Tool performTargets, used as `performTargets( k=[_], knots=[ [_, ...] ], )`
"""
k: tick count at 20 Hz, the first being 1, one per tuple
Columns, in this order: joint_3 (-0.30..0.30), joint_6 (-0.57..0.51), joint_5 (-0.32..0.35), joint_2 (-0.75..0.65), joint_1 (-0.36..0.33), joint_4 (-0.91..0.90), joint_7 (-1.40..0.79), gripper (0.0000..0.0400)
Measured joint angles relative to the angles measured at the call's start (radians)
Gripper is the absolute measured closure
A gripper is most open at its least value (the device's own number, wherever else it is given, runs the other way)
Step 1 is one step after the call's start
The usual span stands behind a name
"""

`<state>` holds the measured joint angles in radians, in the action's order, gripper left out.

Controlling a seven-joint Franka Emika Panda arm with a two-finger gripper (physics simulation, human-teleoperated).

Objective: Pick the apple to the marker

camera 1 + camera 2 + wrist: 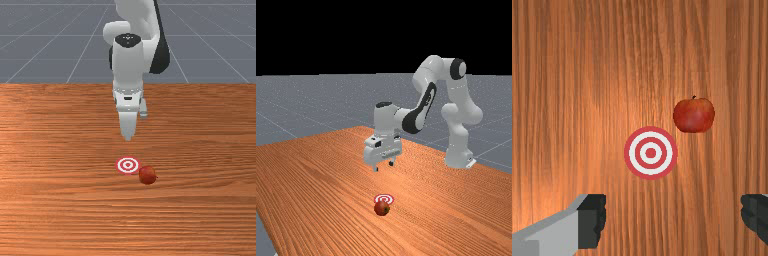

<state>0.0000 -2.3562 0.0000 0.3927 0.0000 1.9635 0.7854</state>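
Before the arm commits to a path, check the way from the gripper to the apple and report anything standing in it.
Nothing visible stands between the open gripper and the apple; the flat marker lies beside the apple.

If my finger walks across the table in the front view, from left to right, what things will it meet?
The red-and-white ring marker → the red apple.

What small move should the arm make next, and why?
I'd shift the open gripper toward the apple, staying raised: the gripper hangs above the table, and in the wrist view the apple lies beyond the marker, off the line between the fingers.
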Motion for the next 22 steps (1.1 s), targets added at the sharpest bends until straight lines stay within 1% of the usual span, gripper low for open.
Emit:
performTargets(
  k=[1, 2, 3, 4, 5, 6, 7, 8, 9, 10, 11, 12, 14, 18, 19, 21, 22],
  knots=[
    [0.000, 0.000, 0.000, 0.000, 0.000, 0.000, 0.000, 0.0151],
    [-0.003, 0.004, 0.002, -0.003, 0.003, 0.002, -0.019, 0.0092],
    [-0.005, 0.006, 0.003, -0.006, 0.004, 0.003, -0.031, 0.0056],
    [-0.007, 0.008, 0.003, -0.007, 0.005, 0.004, -0.038, 0.0034],
    [-0.007, 0.008, 0.004, -0.008, 0.006, 0.004, -0.042, 0.0021],
    [-0.033, 0.065, -0.006, -0.099, 0.026, 0.092, -0.235, 0.0168],
    [-0.054, 0.122, -0.006, -0.178, 0.041, 0.126, -0.424, 0.0258],
    [-0.070, 0.162, -0.003, -0.225, 0.052, 0.139, -0.612, 0.0313],
    [-0.084, 0.192, 0.004, -0.250, 0.061, 0.144, -0.799, 0.0347],
    [-0.096, 0.215, 0.016, -0.260, 0.068, 0.142, -0.983, 0.0367],
    [-0.108, 0.235, 0.033, -0.262, 0.075, 0.138, -1.164, 0.0380],
    [-0.116, 0.250, 0.048, -0.261, 0.077, 0.134, -1.290, 0.0388],
    [-0.125, 0.262, 0.066, -0.259, 0.078, 0.131, -1.410, 0.0396],
    [-0.124, 0.244, 0.082, -0.223, 0.081, 0.112, -1.477, 0.0399],
    [-0.122, 0.228, 0.083, -0.209, 0.084, 0.104, -1.484, 0.0400],
    [-0.115, 0.153, 0.084, -0.173, 0.095, 0.089, -1.519, 0.0400],
    [-0.109, 0.090, 0.085, -0.146, 0.104, 0.085, -1.536, 0.0243]
  ],
)
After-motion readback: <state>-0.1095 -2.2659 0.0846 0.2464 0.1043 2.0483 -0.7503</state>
